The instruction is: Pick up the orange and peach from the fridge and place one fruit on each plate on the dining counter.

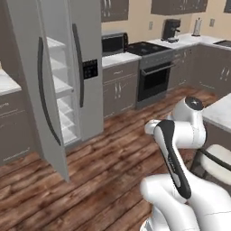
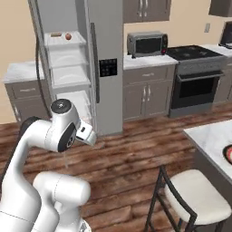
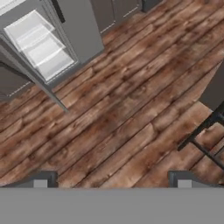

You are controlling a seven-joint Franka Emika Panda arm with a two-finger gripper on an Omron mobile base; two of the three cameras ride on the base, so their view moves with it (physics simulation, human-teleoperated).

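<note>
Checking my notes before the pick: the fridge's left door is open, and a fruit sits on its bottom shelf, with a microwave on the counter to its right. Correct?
Not quite. The fruit sits on the top shelf of the fridge, not the bottom one, as the right base view shows. The left door is open and the microwave is on the counter to its right.

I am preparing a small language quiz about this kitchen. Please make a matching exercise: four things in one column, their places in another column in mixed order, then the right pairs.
Things:
1. peach
2. toaster oven
3. stool
4. gripper

Places:
A. beside the dining counter
B. above the wooden floor
C. on an upper shelf of the open fridge
D. on the counter left of the stove

Pairs: 1-C, 2-D, 3-A, 4-B
</note>
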